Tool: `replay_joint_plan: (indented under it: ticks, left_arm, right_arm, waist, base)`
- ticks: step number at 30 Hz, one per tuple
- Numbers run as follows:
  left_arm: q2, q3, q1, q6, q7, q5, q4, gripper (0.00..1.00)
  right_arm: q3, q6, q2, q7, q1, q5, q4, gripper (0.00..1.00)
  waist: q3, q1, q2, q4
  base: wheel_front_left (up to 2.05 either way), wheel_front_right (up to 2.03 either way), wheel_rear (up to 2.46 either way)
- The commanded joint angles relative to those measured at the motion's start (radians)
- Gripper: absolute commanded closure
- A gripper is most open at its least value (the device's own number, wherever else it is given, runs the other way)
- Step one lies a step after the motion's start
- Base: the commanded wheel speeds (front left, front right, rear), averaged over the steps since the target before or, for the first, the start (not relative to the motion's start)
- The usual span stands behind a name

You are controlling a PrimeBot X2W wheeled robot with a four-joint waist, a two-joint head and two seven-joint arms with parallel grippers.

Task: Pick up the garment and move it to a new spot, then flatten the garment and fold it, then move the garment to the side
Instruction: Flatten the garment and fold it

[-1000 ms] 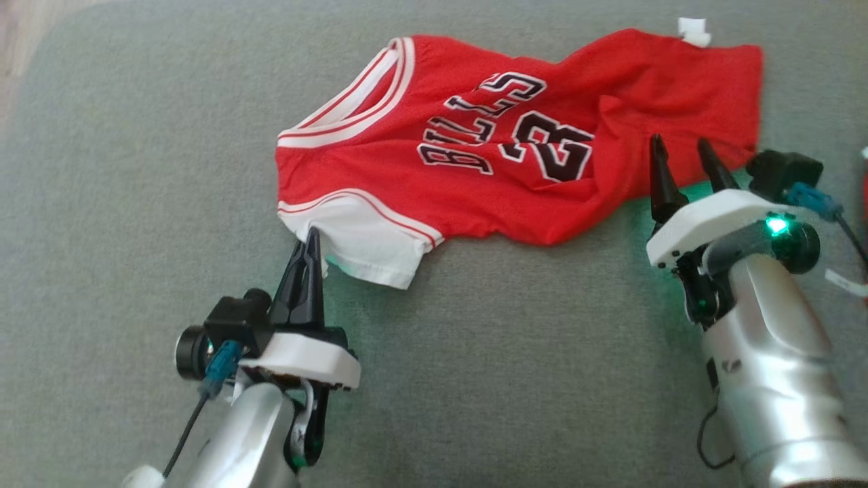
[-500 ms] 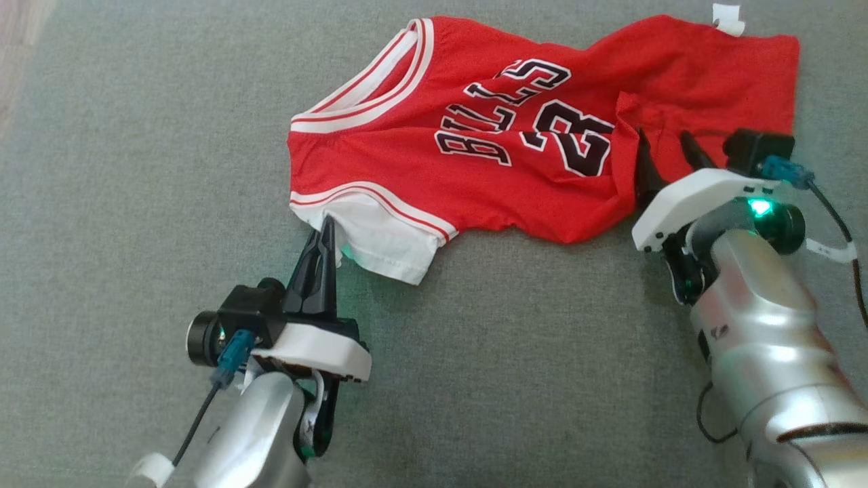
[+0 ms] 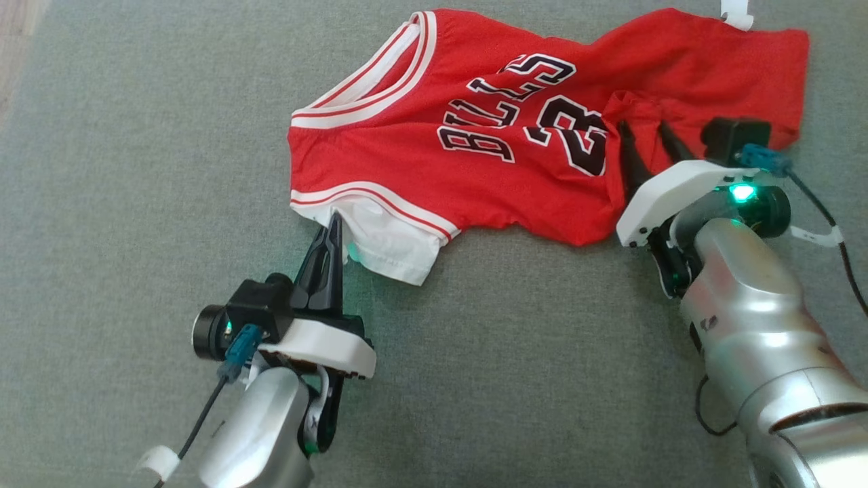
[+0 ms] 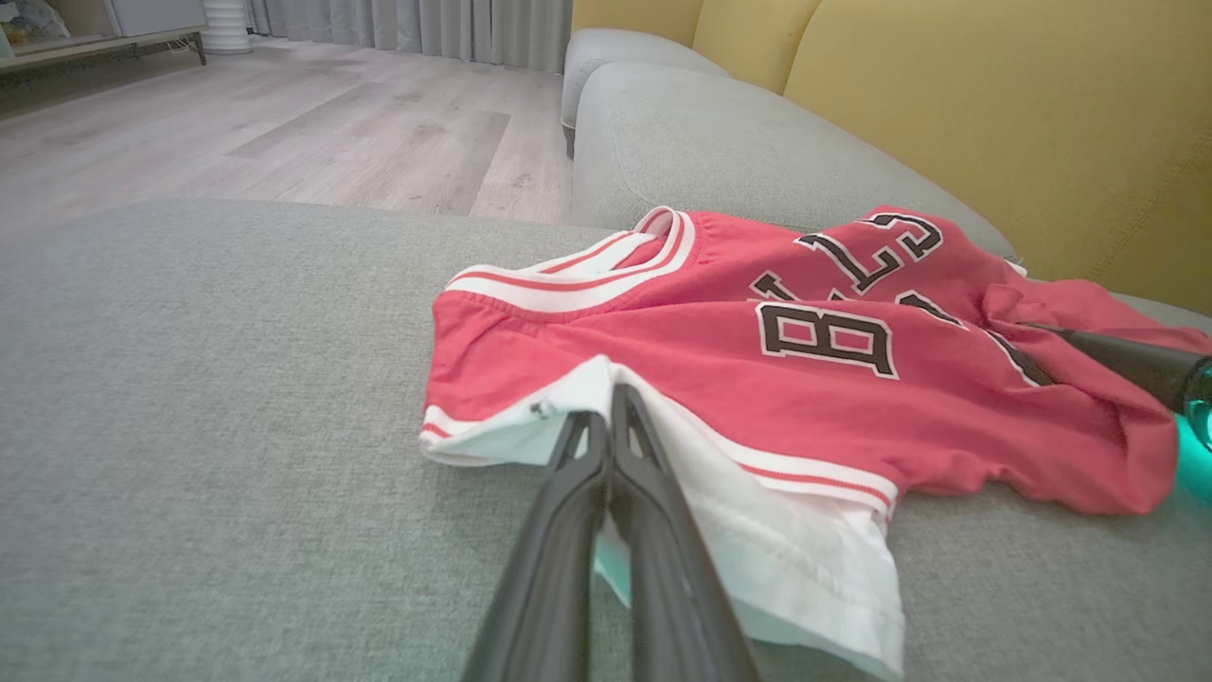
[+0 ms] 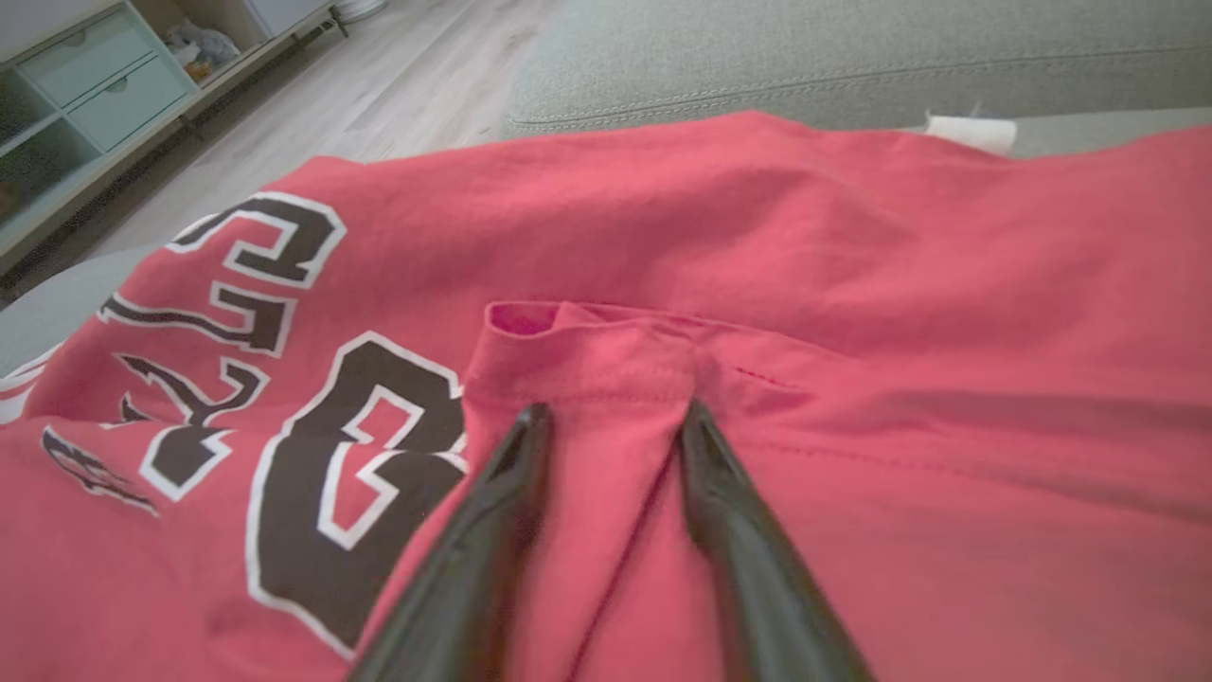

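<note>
Left arm has jaws closed (right arm: parted).

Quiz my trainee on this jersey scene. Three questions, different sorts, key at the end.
1. True or false: the right hand has its fingers spread, astride a turned-over fold of the red jersey.
2. The left hand is closed at the jersey's: A) striped collar, B) white sleeve, C) paper tag.
3. Which number is printed on the jersey?
Key: 1 true; 2 B; 3 23.
</note>
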Motion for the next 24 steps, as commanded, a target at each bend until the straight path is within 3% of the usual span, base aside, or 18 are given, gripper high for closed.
replay_joint_plan:
  ticks: [1,13,20,24]
  left_arm:
    - [0.007,0.024,-0.030,-0.001,-0.010,0.002,-0.023,1.00]
    - [0.018,0.039,-0.012,0.010,-0.014,-0.024,-0.006,1.00]
    - [0.028,0.091,0.015,0.008,-0.023,-0.075,-0.050,1.00]
    - [0.040,0.140,0.001,-0.003,-0.025,-0.120,-0.170,1.00]
  right_arm:
    - [0.030,-0.001,0.016,-0.015,-0.033,-0.002,-0.010,1.00]
    - [0.034,-0.001,0.016,-0.067,-0.002,-0.039,-0.041,1.00]
    - [-0.079,-0.001,-0.003,-0.068,0.106,-0.052,-0.235,1.00]
    - [-0.162,-0.001,-0.027,-0.068,0.216,-0.082,-0.431,1.00]
  waist:
    - [-0.002,0.0000,0.0000,-0.001]
    - [-0.070,0.0000,0.0000,-0.051]
    - [-0.135,0.0000,0.0000,-0.111]
    - [-0.183,0.0000,0.0000,-0.167]
  base:
    - [0.00,0.00,0.00]
    - [0.00,0.00,0.00]
    - [0.00,0.00,0.00]
    - [0.00,0.00,0.00]
